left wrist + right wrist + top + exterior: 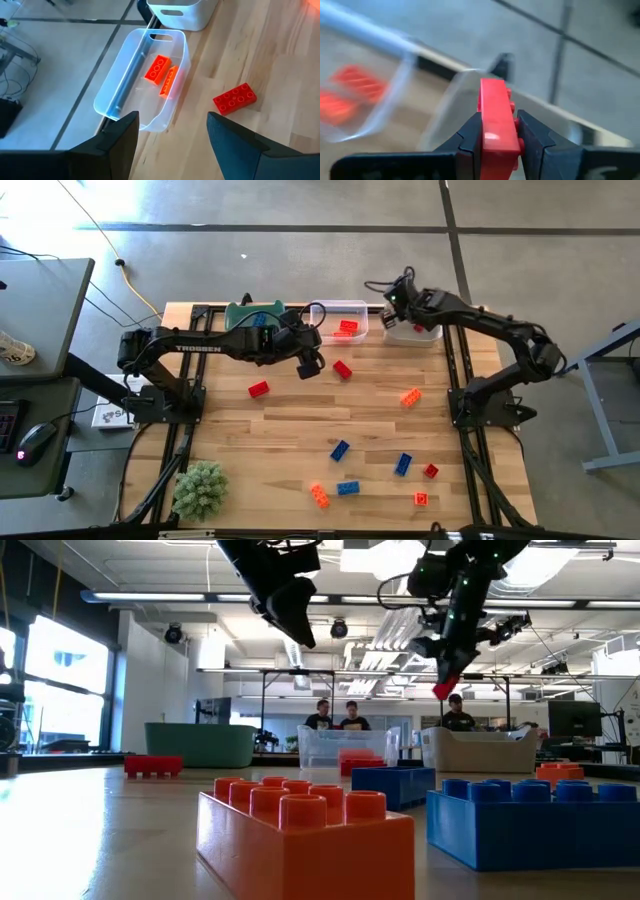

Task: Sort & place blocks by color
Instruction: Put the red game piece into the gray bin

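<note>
While the left end effector [172, 137] gapes, the right end effector [496, 131] clamps a red block [496, 117].

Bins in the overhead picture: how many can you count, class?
3, in a row: a green bin on the left, a clear bin in the middle, a white bin on the right. None looks hidden.

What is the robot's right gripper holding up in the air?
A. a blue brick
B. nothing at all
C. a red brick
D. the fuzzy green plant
C: the right gripper is shut on a red brick, which stands on edge between its two dark fingers, held up over the white bin at the far edge of the table.
</note>
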You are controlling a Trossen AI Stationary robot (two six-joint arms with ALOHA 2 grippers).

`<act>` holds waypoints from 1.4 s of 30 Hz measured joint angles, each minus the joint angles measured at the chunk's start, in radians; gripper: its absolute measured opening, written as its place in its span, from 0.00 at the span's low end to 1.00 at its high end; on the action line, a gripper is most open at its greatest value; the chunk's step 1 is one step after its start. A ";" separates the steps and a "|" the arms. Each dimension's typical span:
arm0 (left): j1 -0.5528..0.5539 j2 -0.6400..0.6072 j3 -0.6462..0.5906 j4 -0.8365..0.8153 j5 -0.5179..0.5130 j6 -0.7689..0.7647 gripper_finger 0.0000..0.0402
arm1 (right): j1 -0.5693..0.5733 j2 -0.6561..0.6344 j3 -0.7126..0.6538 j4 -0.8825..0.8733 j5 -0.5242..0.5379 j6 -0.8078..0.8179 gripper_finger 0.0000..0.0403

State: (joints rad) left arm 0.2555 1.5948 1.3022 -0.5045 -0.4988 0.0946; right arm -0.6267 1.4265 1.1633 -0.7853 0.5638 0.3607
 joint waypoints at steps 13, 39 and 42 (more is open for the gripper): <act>0.000 0.000 0.000 -0.051 -0.003 -0.066 0.55 | -0.103 0.080 0.000 -0.053 -0.008 0.035 0.18; 0.147 0.000 0.000 -0.202 0.106 0.078 0.55 | -0.132 0.172 0.004 -0.146 -0.267 0.143 0.46; 0.167 0.000 0.000 -0.201 0.107 0.084 0.55 | -0.129 0.171 0.039 -0.206 -0.306 0.187 0.48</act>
State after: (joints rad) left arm 0.4222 1.5948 1.3025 -0.7052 -0.3919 0.1787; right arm -0.7556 1.5974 1.2023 -0.9915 0.2579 0.5481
